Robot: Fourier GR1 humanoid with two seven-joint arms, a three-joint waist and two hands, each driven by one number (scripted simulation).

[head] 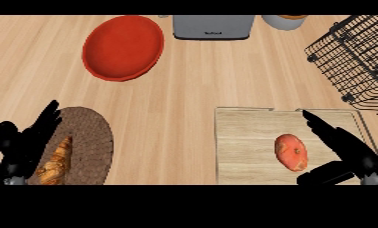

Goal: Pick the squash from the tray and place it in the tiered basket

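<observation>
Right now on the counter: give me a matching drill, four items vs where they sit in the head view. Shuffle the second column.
Items:
1. squash
2. red bowl
3. tiered basket
4. woven mat

Places:
A. upper left
B. right edge, black wire
C. lower left, beside the left robot hand
D. on the wooden tray, next to the right robot hand

Pairs: 1-D, 2-A, 3-B, 4-C
</observation>
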